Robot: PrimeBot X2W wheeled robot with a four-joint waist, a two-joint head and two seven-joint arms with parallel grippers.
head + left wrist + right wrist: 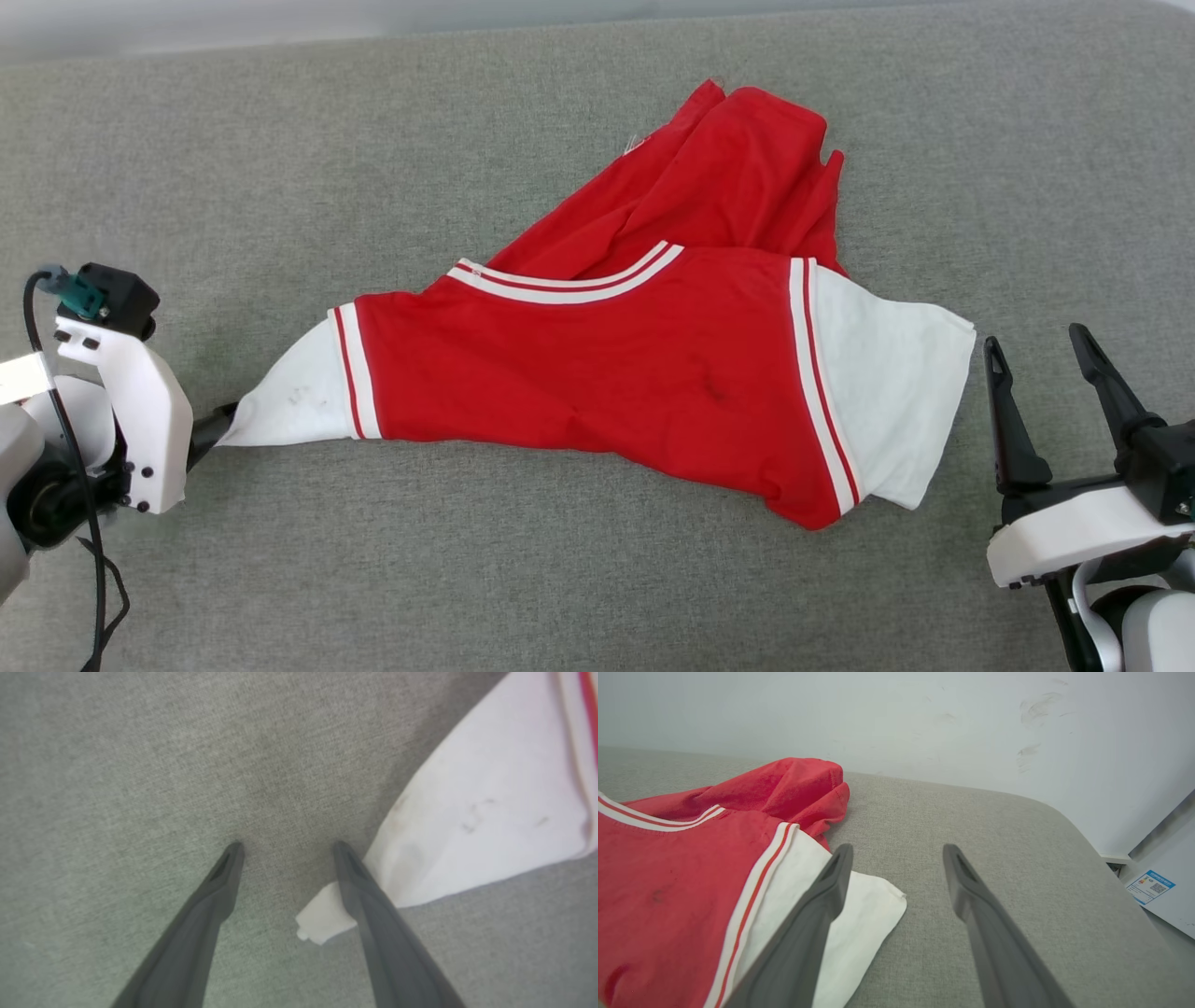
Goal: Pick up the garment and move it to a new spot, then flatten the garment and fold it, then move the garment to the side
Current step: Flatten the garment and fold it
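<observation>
The garment (pixel 597 373) lies across the middle of the head view on the grey fabric-covered tabletop (pixel 280 140). Its red body is crumpled, and a bunched red fold rises toward the upper centre.

At lower left, the left end effector (pixel 210 429) sits right at the pointed tip of the white left sleeve (pixel 299 397). In the left wrist view its fingers are spread apart (pixel 287 847) and nothing is clamped between them. A small corner of the sleeve (pixel 476 826) pokes out from under the right-hand finger (pixel 369 896), while the other finger (pixel 219 882) has only bare grey fabric beside it.

At lower right, the right end effector (pixel 1036 341) is also spread wide and holding nothing, just beside the outer edge of the white right sleeve (pixel 896 392). In the right wrist view (pixel 897 848), the left-hand finger (pixel 822 896) overlaps that sleeve's hem (pixel 873 905).

There's plenty of open grey surface: a broad band along the bottom of the head view, and more at upper left and upper right. In the right wrist view, the tabletop's rounded corner curves off at the right below a pale wall (pixel 878 718).
</observation>
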